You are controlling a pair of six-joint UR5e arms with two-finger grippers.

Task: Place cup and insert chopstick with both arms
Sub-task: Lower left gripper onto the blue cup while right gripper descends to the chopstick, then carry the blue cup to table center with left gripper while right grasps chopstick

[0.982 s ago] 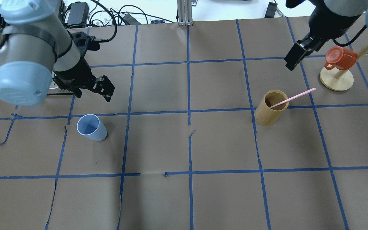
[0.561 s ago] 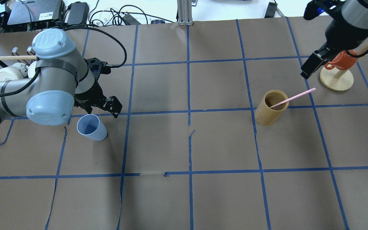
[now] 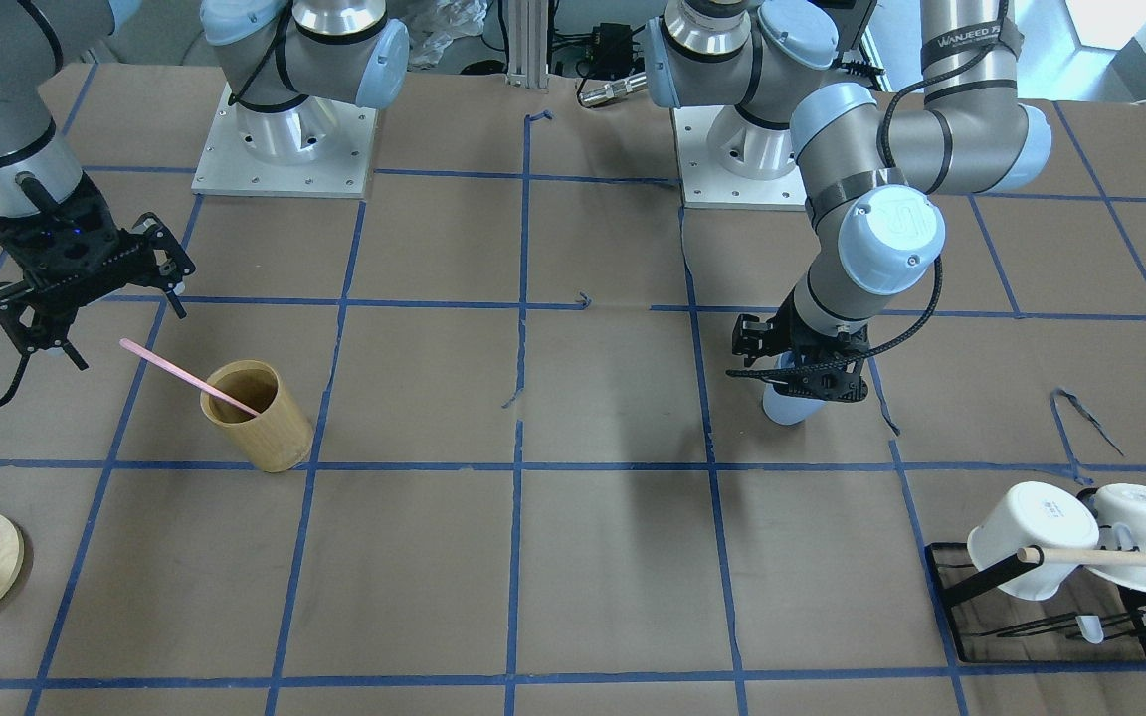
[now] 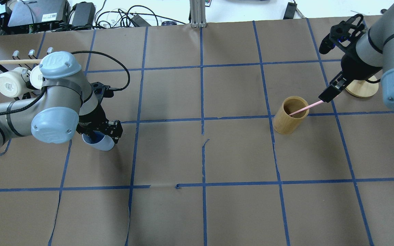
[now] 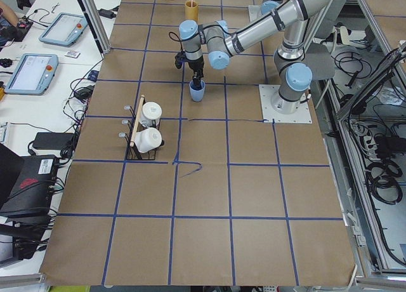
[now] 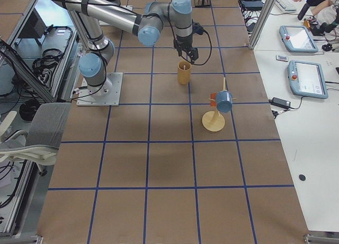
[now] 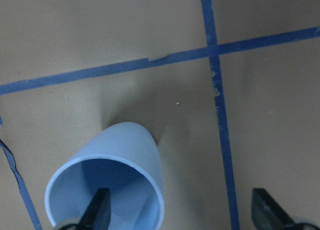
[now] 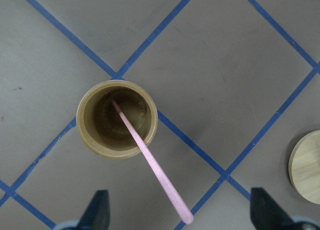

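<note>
The light-blue cup (image 4: 104, 145) stands upright on the robot's left side of the table (image 4: 238, 215). The left gripper (image 7: 181, 214) straddles its wall, jaws wide, one finger inside the rim. Well apart on the right side, the pink chopstick (image 8: 150, 157) leans in the bamboo holder (image 4: 282, 123). The right gripper (image 8: 181, 212) hangs over its upper end, jaws wide. A round wooden stand base (image 4: 361, 90) lies just beyond, and a rack of white cups (image 4: 7, 83) sits near the left arm.

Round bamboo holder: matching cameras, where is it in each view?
Front-facing: round bamboo holder, lower left.
Overhead: holder right of centre.
Exterior left: holder top edge.
Exterior right: holder upper middle.
Left wrist: absent.
Right wrist: holder left of centre.
Landmark: thin pink chopstick leaning in it.
</note>
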